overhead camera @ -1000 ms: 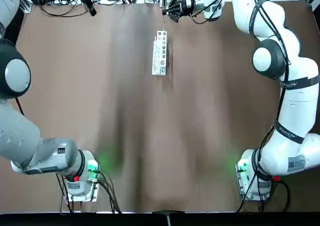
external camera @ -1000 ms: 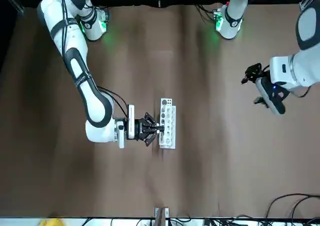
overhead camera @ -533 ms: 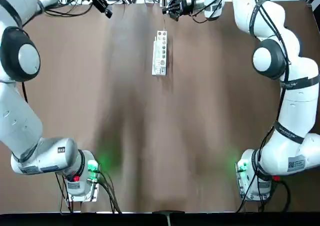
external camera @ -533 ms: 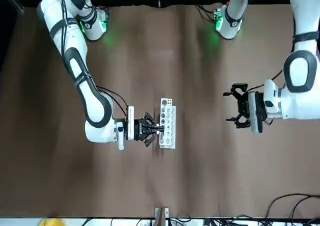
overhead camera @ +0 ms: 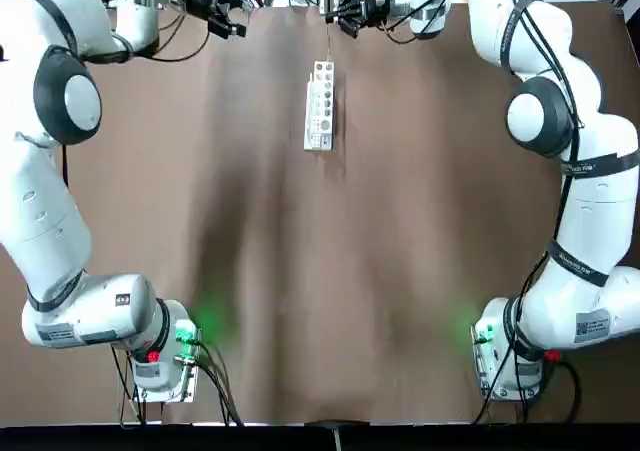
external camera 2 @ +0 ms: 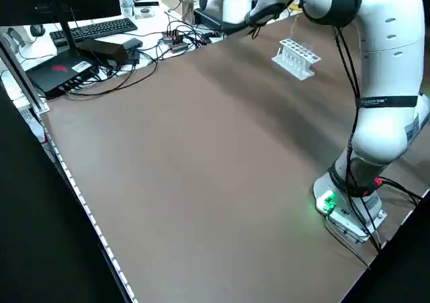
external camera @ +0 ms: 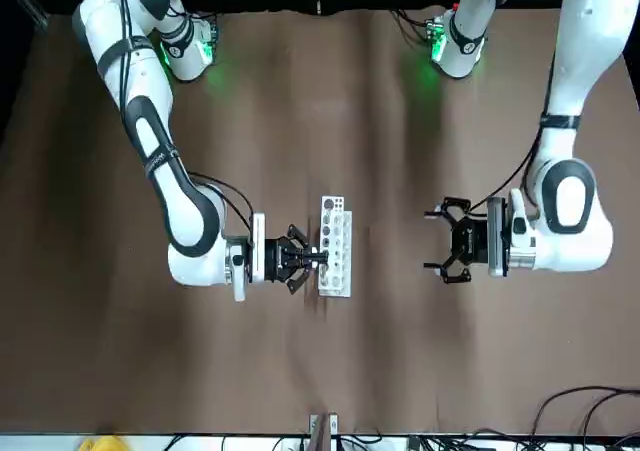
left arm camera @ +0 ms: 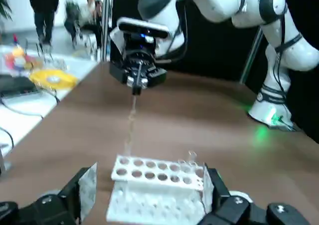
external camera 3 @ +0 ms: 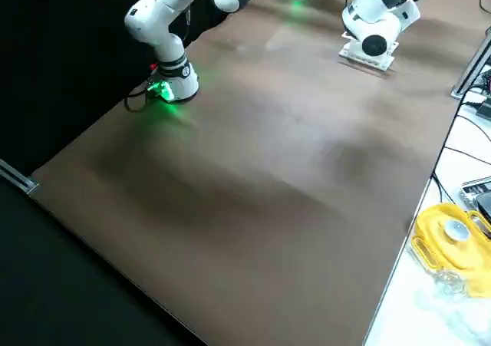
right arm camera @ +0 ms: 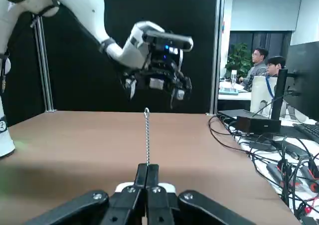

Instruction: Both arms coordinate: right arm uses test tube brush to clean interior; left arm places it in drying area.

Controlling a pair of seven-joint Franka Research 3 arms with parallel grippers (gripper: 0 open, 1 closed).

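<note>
both grippers flank the rack (external camera: 336, 246): right gripper (external camera: 310, 258) pinches the test tube brush (right arm camera: 147, 135), left gripper (external camera: 447, 255) spread. brushing step in hand; next, move the left gripper in toward the rack.

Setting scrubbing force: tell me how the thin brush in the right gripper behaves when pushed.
The test tube brush looks like a thin twisted wire, so it will probably flex under end load. Pinched only at its base by the right gripper, its tip may wobble. The left gripper hovers open nearby.
</note>
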